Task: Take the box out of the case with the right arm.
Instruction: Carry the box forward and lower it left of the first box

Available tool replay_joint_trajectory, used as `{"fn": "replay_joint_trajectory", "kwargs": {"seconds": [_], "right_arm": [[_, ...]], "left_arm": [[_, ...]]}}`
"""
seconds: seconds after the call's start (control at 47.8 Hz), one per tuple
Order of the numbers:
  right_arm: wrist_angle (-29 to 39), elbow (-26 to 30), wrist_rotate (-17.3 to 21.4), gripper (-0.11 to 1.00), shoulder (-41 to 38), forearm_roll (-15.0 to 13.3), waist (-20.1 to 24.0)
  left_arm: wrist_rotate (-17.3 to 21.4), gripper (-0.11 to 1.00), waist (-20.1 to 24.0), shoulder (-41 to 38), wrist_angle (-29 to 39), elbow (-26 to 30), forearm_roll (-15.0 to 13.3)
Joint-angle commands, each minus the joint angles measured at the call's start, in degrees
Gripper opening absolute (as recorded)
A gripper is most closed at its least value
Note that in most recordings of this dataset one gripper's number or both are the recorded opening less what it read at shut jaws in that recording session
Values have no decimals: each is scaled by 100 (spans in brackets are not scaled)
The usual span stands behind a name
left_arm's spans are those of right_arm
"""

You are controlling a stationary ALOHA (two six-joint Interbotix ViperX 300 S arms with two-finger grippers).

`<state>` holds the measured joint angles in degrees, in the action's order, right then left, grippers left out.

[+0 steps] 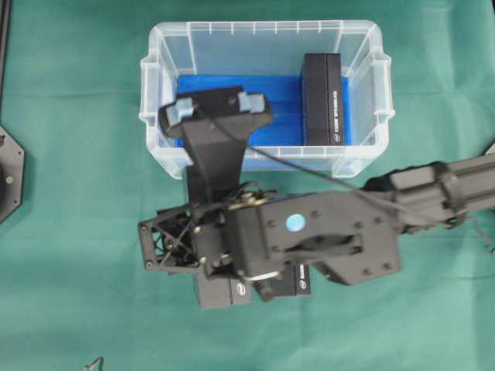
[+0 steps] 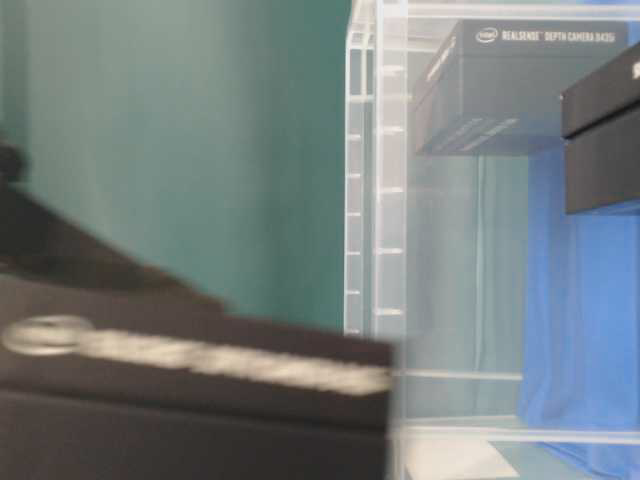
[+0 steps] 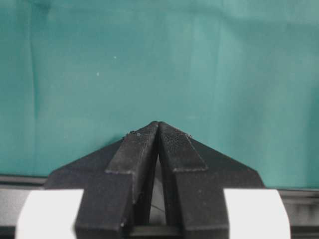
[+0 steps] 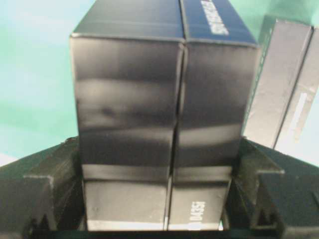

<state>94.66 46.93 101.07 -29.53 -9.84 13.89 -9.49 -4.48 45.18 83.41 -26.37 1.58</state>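
Boxes: one [image 1: 323,99] in case [image 1: 363,151], two outside.

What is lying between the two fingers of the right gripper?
A black box fills the gap between the right gripper's fingers, touching both of them; the right wrist view shows it.

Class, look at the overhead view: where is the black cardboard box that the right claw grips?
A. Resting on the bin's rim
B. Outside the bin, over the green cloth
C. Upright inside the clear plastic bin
B: the right claw clamps the black cardboard box over the green cloth, outside the clear plastic bin.
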Motion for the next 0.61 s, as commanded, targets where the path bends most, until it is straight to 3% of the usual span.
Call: {"fn": "replay_joint_trajectory", "kwargs": {"seconds": [0.0,0.586], "right_arm": [[-176,-62,9,68,79,105,-26],[-2206,-1995,712,68,-193,387,-79]], "left_arm": [[9,0,0,-18,-9,158,9],[9,0,0,-18,-18,158,9]]}}
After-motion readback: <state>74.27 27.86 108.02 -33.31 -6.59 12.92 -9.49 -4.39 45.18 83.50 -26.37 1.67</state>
